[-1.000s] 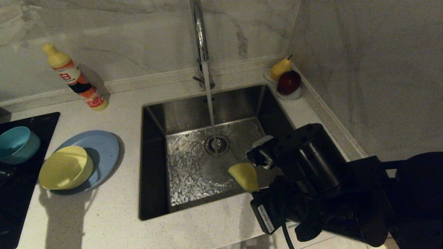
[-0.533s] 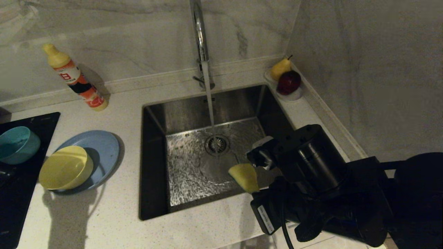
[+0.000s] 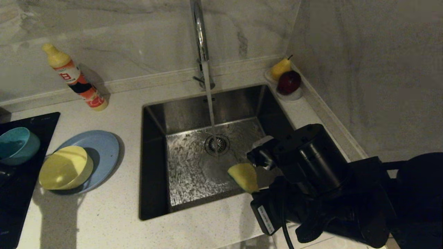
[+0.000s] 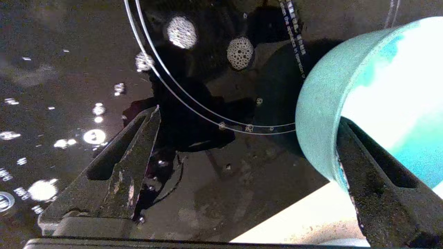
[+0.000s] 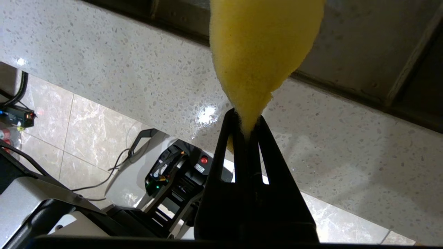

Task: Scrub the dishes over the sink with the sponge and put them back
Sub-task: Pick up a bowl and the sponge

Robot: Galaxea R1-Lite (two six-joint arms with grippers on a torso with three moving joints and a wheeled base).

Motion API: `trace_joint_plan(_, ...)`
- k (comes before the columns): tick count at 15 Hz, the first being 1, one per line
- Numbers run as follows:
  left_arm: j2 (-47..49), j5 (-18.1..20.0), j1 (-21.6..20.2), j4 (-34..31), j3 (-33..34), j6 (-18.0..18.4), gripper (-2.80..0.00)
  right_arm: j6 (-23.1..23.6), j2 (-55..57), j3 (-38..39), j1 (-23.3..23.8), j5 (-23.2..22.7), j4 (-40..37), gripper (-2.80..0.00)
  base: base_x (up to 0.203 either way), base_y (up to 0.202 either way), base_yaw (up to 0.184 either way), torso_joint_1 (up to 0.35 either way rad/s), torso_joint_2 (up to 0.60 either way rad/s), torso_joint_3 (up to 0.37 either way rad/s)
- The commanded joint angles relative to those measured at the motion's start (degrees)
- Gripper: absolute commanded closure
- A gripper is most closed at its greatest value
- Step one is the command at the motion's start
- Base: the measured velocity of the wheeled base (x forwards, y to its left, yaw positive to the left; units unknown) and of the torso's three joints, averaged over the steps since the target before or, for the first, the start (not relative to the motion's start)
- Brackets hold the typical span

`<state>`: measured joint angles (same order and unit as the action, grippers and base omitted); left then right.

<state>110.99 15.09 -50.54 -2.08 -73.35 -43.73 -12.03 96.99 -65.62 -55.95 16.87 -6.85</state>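
Teal bowl point(image 4: 363, 100) could skid off the wet cooktop point(image 4: 86, 52) if the wide-open left end effector point(image 4: 242, 155) (one finger point(image 4: 373, 186) already inside the rim) nudges it, while the right end effector point(image 5: 247, 135) pinches the sponge point(image 5: 259, 45) over the sink point(image 3: 155, 114).

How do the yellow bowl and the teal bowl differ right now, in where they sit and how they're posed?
The yellow bowl sits on the light-blue plate on the pale counter; the teal bowl sits on the black cooktop. The yellow bowl is tipped, its opening facing up and forward, and looks somewhat wider; the teal bowl looks closer to upright. The open left gripper straddles the teal bowl's wall; nothing is at the yellow bowl. Both are plain, round and empty.
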Motion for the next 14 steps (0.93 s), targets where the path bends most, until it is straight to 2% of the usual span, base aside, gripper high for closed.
trace_joint_plan(1,1.1,0.2,-0.1,-0.2,-0.7,-0.9,-2.80,0.0,-0.4,0.0,0.0,0.1,0.0,0.00,0.000,0.000,0.000,0.000,0.00,0.000)
trace_joint_plan(3,1.6,-0.1,-0.1,-1.2,-1.8,-1.8,-2.80,0.0,-0.4,0.1,0.0,0.1,0.0,0.00,0.000,0.000,0.000,0.000,0.00,0.000)
trace_joint_plan(6,2.5,-0.2,0.0,-6.9,-6.2,-2.4,-2.80,-0.1,0.0,0.2,0.0,0.1,0.1,0.00,0.000,0.000,0.000,0.000,0.00,0.000)
trace_joint_plan(10,2.6,-0.4,0.0,-7.6,-7.3,-2.4,-2.80,0.0,-0.2,0.1,0.0,0.1,0.0,0.00,0.000,0.000,0.000,0.000,0.00,0.000)
trace_joint_plan(11,2.7,-0.4,0.0,-7.6,-7.3,-2.4,0.00,0.0,-0.2,0.0,0.0,0.1,0.0,0.00,0.000,0.000,0.000,0.000,0.00,0.000)
trace_joint_plan(14,3.7,-0.4,0.0,-7.5,-7.3,-2.4,0.00,-0.1,-0.4,0.1,-0.1,0.1,0.0,0.00,0.000,0.000,0.000,0.000,0.00,0.000)
